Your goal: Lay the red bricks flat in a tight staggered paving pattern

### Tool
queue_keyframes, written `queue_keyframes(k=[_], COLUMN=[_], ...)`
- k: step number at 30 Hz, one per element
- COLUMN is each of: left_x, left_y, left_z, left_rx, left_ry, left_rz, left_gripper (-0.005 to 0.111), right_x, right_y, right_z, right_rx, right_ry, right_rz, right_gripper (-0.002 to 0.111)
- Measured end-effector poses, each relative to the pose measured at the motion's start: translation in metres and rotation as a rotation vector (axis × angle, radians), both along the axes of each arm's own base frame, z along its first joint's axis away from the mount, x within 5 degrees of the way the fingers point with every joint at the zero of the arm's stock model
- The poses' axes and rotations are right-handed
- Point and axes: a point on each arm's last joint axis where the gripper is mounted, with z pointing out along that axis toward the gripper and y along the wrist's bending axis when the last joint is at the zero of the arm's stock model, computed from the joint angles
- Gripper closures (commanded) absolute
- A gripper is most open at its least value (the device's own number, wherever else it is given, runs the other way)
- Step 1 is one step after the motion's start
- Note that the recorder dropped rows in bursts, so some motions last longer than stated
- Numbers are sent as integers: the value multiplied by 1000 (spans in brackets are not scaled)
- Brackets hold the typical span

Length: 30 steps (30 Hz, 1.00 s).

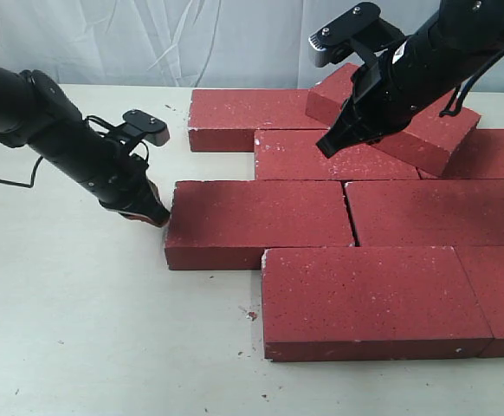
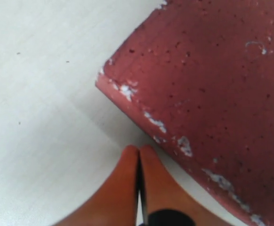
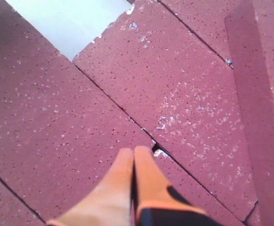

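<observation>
– Red bricks (image 1: 365, 299): how do you expect them to handle?

– I judge them heavy, stiff and gritty, so they should drag rather than glide on the bench (image 1: 79, 329). In the exterior view they lie flat in staggered rows from the centre out to 3 o'clock. Whitish chips along the edges suggest brittle corners. I would shove low on an end face or a long side, clear of the corners, and not try to span one.

– And the odd one?

– The tilted brick (image 1: 438, 143) at 1 o'clock leans across the back rows with one side raised. I would take it by that raised long side and ease it down flat.

– Your grippers?

– Both are clenched on nothing. My right gripper (image 1: 326, 147) points down at the second row, just beside the tilted brick. In its wrist view the fingertips (image 3: 125, 165) sit over a seam. My left gripper (image 1: 152, 217) is at 9 o'clock, low on the bench, just beside the end face of the end brick (image 1: 256, 217), near a corner.

– What can't you make out?

– The bricks at 3 o'clock are cut off by the frame, so I cannot fix a count. My right arm hides part of the tilted brick and what it rests on. I cannot tell whether either tip actually touches brick. The crumbs (image 1: 252, 315) at 6 o'clock are too small to identify.
</observation>
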Motion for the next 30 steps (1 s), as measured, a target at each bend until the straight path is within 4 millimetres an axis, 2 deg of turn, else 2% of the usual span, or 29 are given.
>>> queue_keyframes(k=[6,12,16,21,26,28,30], left_x=[2,12,14,15,17,18,18], left_y=[4,30,43,40,40,40,40], left_z=[0,16,32,39,40,41,41], left_rx=[20,11,-16,-64,-72,-70,-69], left_ry=[-17,-60,-84,-89,-105,-116,-119], left_rz=[-7,72,118,154,174,182,184], left_gripper=[107,107,107,107,107,107,107], right_x=[1,0,0,2,15,23,36], right_y=[-2,-6,-23,-48,-54,-57,-69], right_z=[0,7,14,27,35,39,48], right_rx=[-27,-36,-27,17,6,1,5], right_ry=[-22,-56,-99,-169,-313,-322,-300], right_rz=[11,8,-57,-169,-147,-154,-192], right_gripper=[109,109,109,109,109,109,109])
